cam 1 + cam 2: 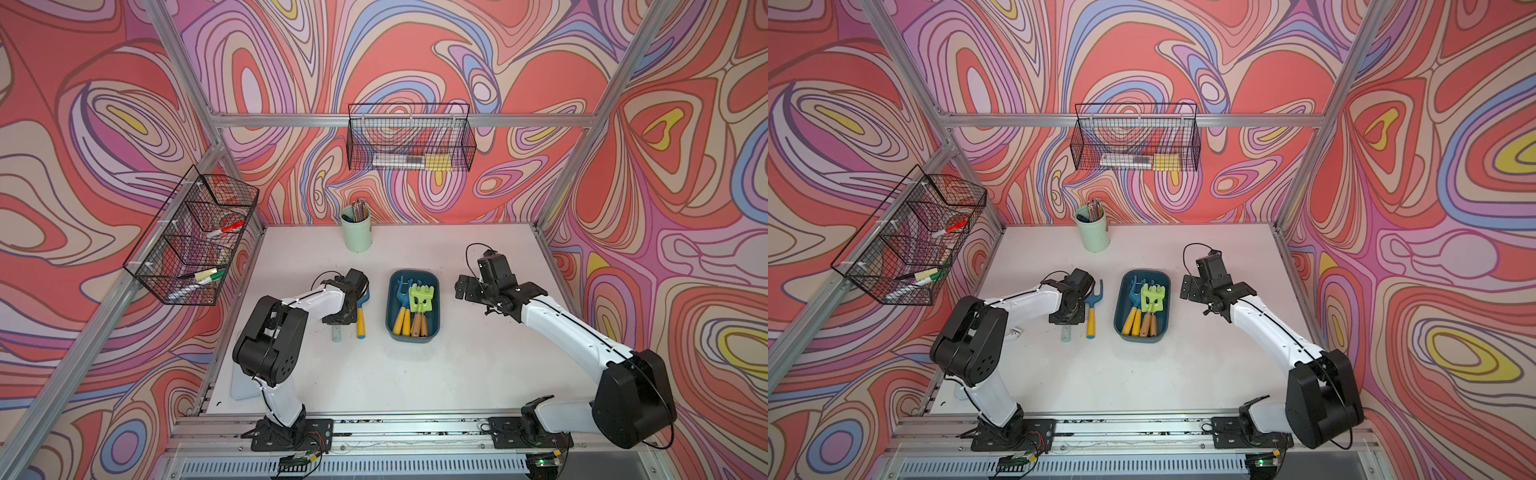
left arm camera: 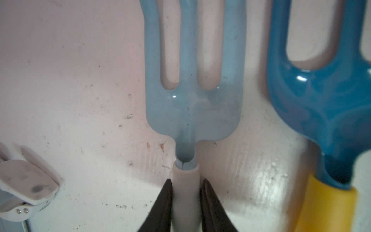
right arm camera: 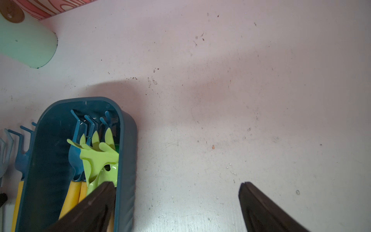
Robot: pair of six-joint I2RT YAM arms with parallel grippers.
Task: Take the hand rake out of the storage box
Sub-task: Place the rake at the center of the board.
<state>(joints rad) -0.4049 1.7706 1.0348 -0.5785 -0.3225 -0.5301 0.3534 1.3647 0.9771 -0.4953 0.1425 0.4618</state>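
Squarely inside left tool (image 2: 186, 180), hand rake (image 2: 190, 112) handle, tines beyond

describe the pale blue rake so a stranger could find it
Start at the teal storage box mid-table. Two tools lie outside it, towards the left arm. The farther is the pale blue rake: grey handle, unlike the yellow-handled rake.

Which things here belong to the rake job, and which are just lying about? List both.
Job in hand:
- storage box
- boxed rakes
- pale blue hand rake, out on the table
- left gripper, around its handle
- blue rake beside it

Lying about:
- pale green cup of pencils
- side wire basket
- back wire basket
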